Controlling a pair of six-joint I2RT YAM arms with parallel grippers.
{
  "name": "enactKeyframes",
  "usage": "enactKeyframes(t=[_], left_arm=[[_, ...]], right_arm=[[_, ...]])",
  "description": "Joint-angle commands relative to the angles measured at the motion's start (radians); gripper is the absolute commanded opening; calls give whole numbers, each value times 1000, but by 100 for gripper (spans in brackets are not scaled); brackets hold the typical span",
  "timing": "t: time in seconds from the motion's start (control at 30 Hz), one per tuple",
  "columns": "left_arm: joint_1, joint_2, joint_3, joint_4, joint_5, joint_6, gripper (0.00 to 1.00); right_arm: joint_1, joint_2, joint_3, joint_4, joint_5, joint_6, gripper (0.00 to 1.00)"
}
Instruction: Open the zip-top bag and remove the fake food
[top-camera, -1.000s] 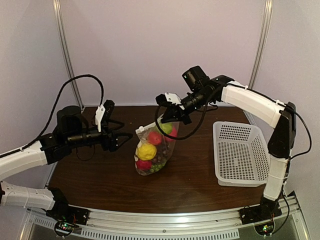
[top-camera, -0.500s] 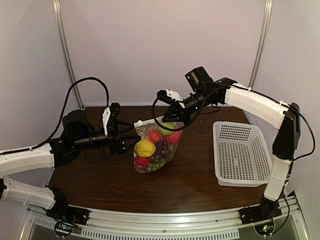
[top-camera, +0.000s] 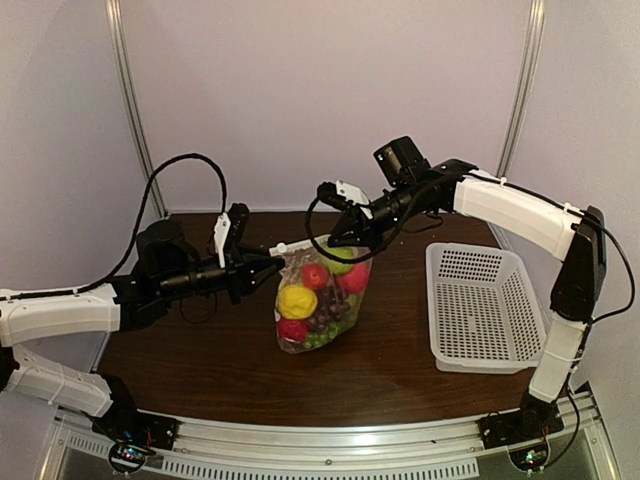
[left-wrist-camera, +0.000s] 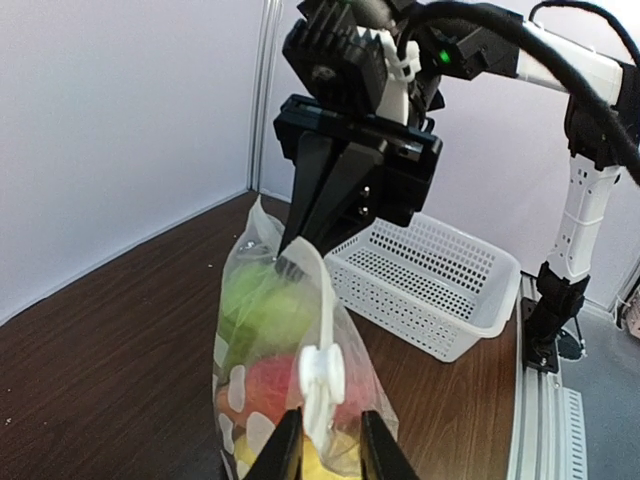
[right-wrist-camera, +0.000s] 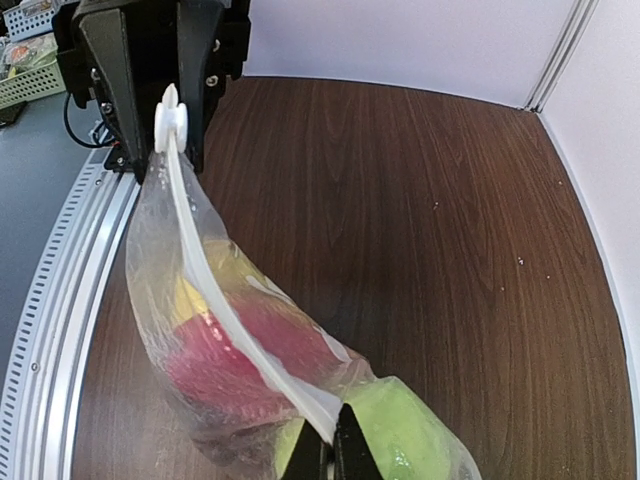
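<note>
The left gripper (top-camera: 270, 265) has its fingers narrow, still closing on the white slider (left-wrist-camera: 320, 385) at the bag's left top corner. The zip-top bag (top-camera: 318, 305) hangs upright between both grippers over the wooden table (top-camera: 200, 350), with the fake food (top-camera: 297, 301) inside. The right gripper (top-camera: 338, 238) pinches the zip strip's opposite end. A white perforated basket (top-camera: 480, 310) sits well apart at right.

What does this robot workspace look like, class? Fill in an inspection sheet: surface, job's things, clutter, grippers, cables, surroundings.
Surface: dark wood table.
Job's things: zip-top bag upright, zip looks shut, fake food inside.
Clutter: white basket, right side, nothing seen inside.
Grippers: left gripper closing on the slider; right gripper shut on the bag's far top end.
Cables: black loops over both arms.
Surroundings: pale walls, metal rail.
</note>
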Motion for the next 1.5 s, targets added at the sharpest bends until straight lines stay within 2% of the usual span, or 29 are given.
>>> enactKeyframes(t=[0.0,0.13,0.27,0.37,0.4,0.47,0.53,0.67,0.93,1.1,1.33,1.47], left_arm=[[-4,-20,2,84,-39,4,18],[-4,5,9,94,-10,4,16],[-4,27,19,99,4,10,3],[-5,32,22,95,1,25,0],[-4,32,25,91,4,33,0],[-4,33,29,78,12,47,0],[-5,35,33,69,22,59,0],[-5,32,38,66,36,73,0],[-6,29,46,57,36,77,0],[-7,22,53,41,24,90,0],[-10,25,61,23,20,105,0],[-22,21,66,10,3,117,0]], right_arm=[[-8,-59,-3,50,-47,14,0],[-8,-57,-3,51,-53,19,0],[-8,-58,-7,51,-57,21,0],[-9,-58,-7,41,-66,10,0],[-8,-58,-4,30,-77,-1,6],[-3,-54,16,-13,-120,-42,25],[13,-47,40,-31,-137,-44,37],[64,-9,102,-64,-119,-65,46],[132,77,214,-109,-104,-61,48],[155,100,227,-119,-86,-56,50],[161,121,238,-116,-81,-32,45],[162,134,243,-101,-77,3,46]])
